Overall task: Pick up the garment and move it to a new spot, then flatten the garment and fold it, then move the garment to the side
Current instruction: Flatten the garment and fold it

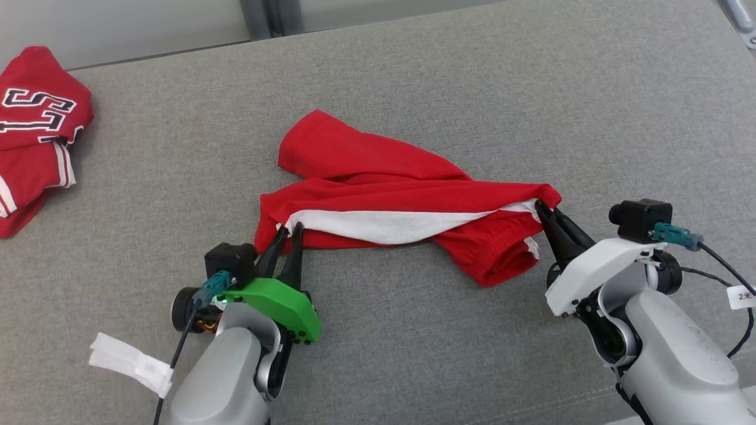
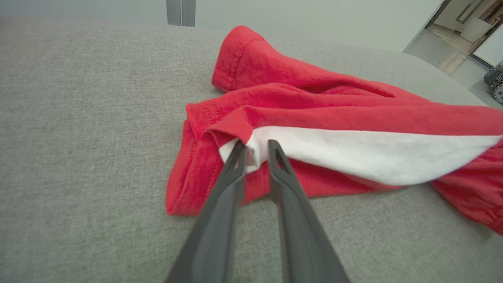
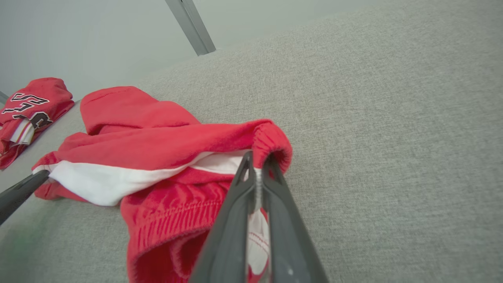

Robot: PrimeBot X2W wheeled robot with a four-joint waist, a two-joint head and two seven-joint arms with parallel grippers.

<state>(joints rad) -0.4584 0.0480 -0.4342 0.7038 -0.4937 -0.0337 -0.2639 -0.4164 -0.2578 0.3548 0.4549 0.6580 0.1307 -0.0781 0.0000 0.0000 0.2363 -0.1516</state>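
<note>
1. Nearest me are both forearms low over the grey cloth-covered tabletop [image 1: 472,88], green wrist cover on the left, white on the right. A white tape tag [image 1: 130,360] hangs off the left cable.
2. My left hand [image 2: 256,143] is at the garment's left end. Its fingers are a little apart, with the end of the white stripe [image 1: 390,225] bunched between the tips. I cannot tell if it is gripping.
3. My right hand [image 3: 258,157] is at the garment's right end, fingers together and clamped on the corner by the gathered waistband, with white cloth pinched between them.
4. The garment [image 1: 378,177] is red with a white stripe. It lies mid-tabletop, stretched crosswise between both hands, twisted and creased. The waistband end sags toward me near the right hand. One red flap reaches away toward the far side.
5. Far left, well apart from it, a second red garment with lettering [image 1: 35,118] lies bunched at the tabletop edge.
6. Beyond the far edge are a pale wall and a grey upright post [image 1: 271,15].
</note>
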